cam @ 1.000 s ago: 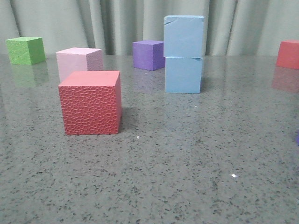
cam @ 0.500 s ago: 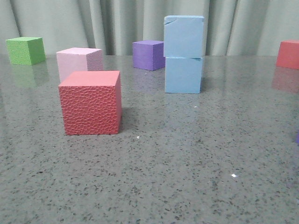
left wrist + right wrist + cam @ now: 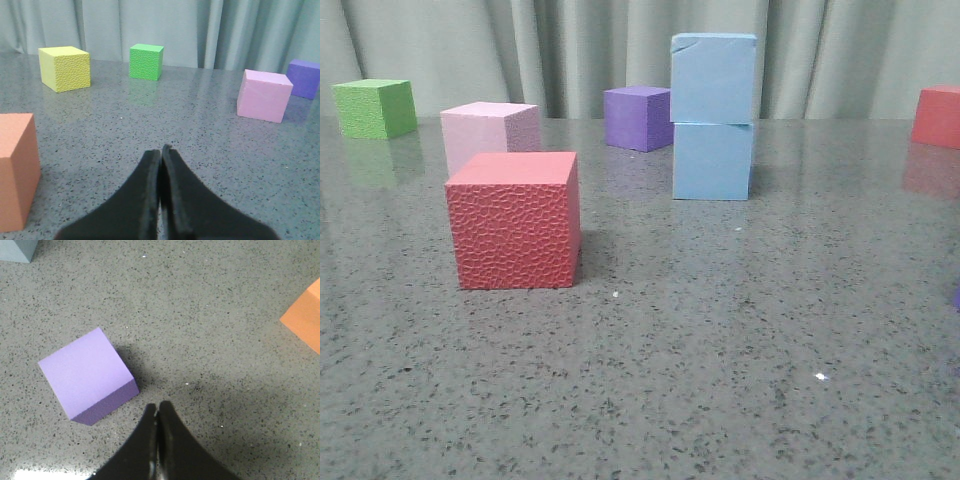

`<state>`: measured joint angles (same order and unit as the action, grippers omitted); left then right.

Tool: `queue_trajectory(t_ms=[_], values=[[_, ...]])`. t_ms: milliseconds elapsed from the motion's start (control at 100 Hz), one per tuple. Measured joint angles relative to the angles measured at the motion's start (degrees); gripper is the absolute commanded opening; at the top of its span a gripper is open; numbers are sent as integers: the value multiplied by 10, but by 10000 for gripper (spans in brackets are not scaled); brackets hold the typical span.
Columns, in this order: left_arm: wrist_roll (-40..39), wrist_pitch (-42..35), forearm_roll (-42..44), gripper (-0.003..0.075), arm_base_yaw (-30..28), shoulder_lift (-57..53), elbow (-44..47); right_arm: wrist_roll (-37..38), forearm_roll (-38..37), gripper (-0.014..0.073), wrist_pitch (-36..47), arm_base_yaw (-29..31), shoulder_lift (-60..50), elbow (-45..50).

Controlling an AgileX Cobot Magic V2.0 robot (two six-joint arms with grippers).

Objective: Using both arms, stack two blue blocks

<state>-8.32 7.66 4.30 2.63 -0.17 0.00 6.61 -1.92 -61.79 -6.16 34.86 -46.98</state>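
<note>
Two light sky-blue blocks stand stacked at the back middle of the table in the front view: the upper blue block (image 3: 713,78) rests squarely on the lower blue block (image 3: 712,161). No gripper touches them, and neither arm shows in the front view. My left gripper (image 3: 161,151) is shut and empty above bare table. My right gripper (image 3: 158,407) is shut and empty, beside a purple cube (image 3: 86,373). A blue-grey corner (image 3: 19,250) shows at the edge of the right wrist view; I cannot tell what it is.
A textured red cube (image 3: 515,220) stands front left, a pale pink cube (image 3: 488,133) behind it, a green cube (image 3: 375,107) far left, a purple cube (image 3: 637,117) beside the stack, a red cube (image 3: 937,116) far right. A yellow cube (image 3: 65,68) and orange cubes (image 3: 15,170) (image 3: 305,320) show in the wrist views.
</note>
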Motion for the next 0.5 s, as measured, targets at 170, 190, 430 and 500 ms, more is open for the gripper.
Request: queue_trajectory(t_ms=[170, 190, 430, 500], values=[[0, -19, 7, -19, 4, 0, 0, 0, 0, -69, 0, 0, 0, 0], [0, -20, 8, -19, 4, 0, 0, 0, 0, -69, 0, 0, 0, 0], [0, -24, 9, -19, 4, 0, 0, 0, 0, -69, 0, 0, 0, 0], [0, -24, 9, -19, 4, 0, 0, 0, 0, -69, 0, 0, 0, 0]])
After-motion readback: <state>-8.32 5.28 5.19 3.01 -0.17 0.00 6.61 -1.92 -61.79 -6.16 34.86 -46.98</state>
